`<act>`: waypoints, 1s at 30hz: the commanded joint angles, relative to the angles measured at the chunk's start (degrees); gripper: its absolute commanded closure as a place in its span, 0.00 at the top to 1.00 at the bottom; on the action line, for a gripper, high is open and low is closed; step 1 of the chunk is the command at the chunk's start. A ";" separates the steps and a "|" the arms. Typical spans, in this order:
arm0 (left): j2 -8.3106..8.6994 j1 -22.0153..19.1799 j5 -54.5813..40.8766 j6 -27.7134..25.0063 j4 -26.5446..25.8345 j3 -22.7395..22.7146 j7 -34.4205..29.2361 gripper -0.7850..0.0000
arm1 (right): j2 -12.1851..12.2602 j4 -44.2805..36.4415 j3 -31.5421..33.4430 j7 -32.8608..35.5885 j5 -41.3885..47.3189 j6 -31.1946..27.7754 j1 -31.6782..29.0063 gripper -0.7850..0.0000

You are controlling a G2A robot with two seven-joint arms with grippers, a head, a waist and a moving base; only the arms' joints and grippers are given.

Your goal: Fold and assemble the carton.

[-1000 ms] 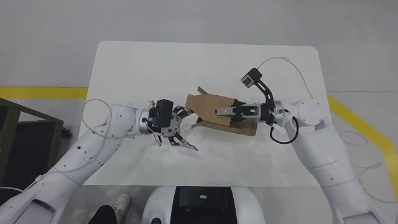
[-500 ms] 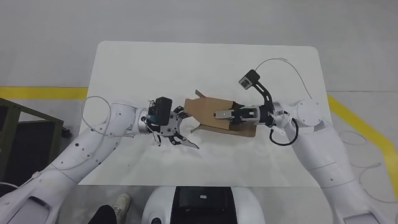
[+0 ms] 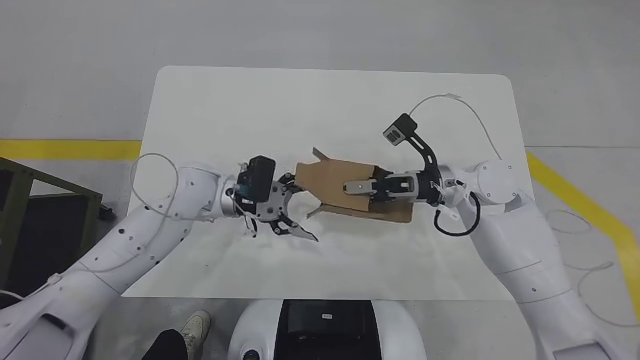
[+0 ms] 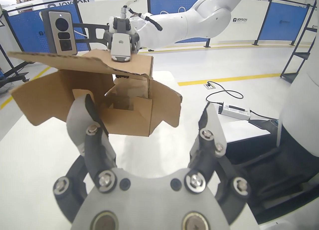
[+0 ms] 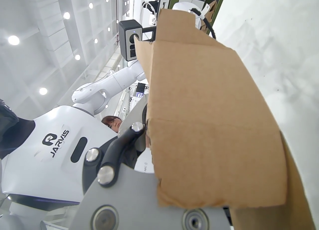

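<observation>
The left tool (image 4: 147,106) is released, with its fingers spread and holding nothing, just before the open end of the carton (image 4: 82,81), whose flaps (image 4: 167,106) splay outward. The right tool (image 3: 357,186) is clenched on the carton's top panel, mid-bench (image 3: 250,110). Probable fault: pressing a flap off-centre would twist the carton about that single-panel grip — the panel creases or slips free. A spread finger may also snag a flap edge and bend it outward.
</observation>
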 commanded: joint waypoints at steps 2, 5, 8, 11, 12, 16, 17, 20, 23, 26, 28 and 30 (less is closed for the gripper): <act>0.23 -0.57 -1.08 0.00 0.02 0.77 0.00 0.76 | 0.04 -0.05 -0.09 0.29 -0.07 -0.16 0.03 0.00; 0.48 -1.22 -1.79 0.00 0.13 1.48 0.00 0.69 | 0.09 -0.16 -0.20 0.53 -0.12 -0.33 0.05 0.00; 0.64 -1.57 -2.23 0.00 0.26 1.94 0.00 0.69 | 0.13 -0.20 -0.26 0.60 -0.14 -0.46 0.08 0.00; 0.81 -1.87 -2.65 0.00 0.40 2.31 0.00 0.67 | 0.16 -0.20 -0.34 0.77 -0.08 -0.52 0.12 0.00; 0.86 -1.92 -2.79 0.00 0.44 2.44 0.00 0.66 | 0.18 -0.21 -0.38 0.86 -0.14 -0.52 0.15 0.00; 1.06 -2.21 -3.14 0.00 0.58 2.85 0.00 0.65 | 0.21 -0.40 -0.57 1.24 0.12 -0.72 0.19 0.00; 1.10 -2.24 -3.43 0.00 0.58 2.98 0.00 0.64 | 0.22 -0.42 -0.58 1.29 0.11 -0.75 0.23 0.00; 1.22 -2.42 -4.00 0.00 0.65 3.28 0.00 0.54 | 0.30 -0.80 -0.67 1.21 -0.72 -0.86 0.28 0.00; 1.32 -2.61 -4.22 0.00 0.63 3.58 0.00 0.50 | 0.36 -1.24 -0.78 1.39 -0.90 -0.92 0.20 0.00; 1.41 -2.78 -4.50 0.00 0.72 3.86 0.00 0.49 | 0.42 -1.54 -0.86 1.64 -0.87 -0.96 0.17 0.00; 1.48 -2.91 -4.74 0.00 0.83 4.05 0.00 0.48 | 0.46 -1.61 -0.90 1.81 -0.83 -1.01 0.16 0.00; 1.54 -3.04 -4.90 0.00 0.93 4.24 0.00 0.48 | 0.48 -1.65 -0.93 1.94 -0.63 -1.06 0.14 0.00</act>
